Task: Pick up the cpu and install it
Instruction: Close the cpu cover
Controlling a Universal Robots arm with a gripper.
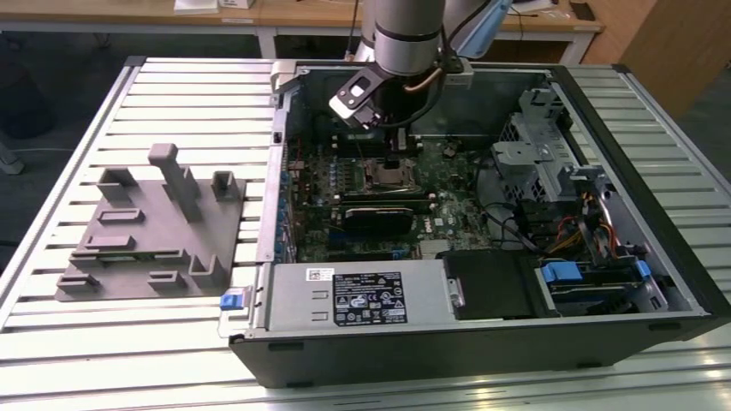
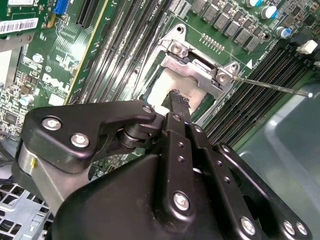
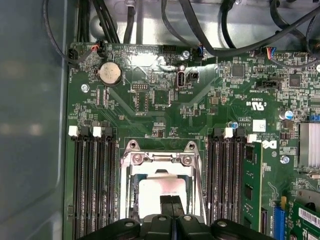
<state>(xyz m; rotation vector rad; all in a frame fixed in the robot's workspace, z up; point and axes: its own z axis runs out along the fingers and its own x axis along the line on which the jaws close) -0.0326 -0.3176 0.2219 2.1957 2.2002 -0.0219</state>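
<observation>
1. The gripper (image 1: 395, 164) hung at the upper centre of the exterior view, inside the open computer case (image 1: 457, 355).
2. Its fingers (image 3: 166, 205) were pressed together, pinching nothing.
3. The cpu (image 3: 150, 195) lay flat in the socket frame (image 3: 160, 159) on the motherboard (image 3: 165, 110), between memory slots (image 3: 95, 185).
4. The fingertips stood over the cpu, seemingly touching its top.

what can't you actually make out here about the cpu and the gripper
- First wrist view: the gripper covers one edge of the cpu.
- Both wrist views: whether the fingertips touch the cpu or hover above it.
- Second wrist view: the gripper's body hides much of the socket frame.
- Exterior view: too small to tell cpu from frame under the gripper.
</observation>
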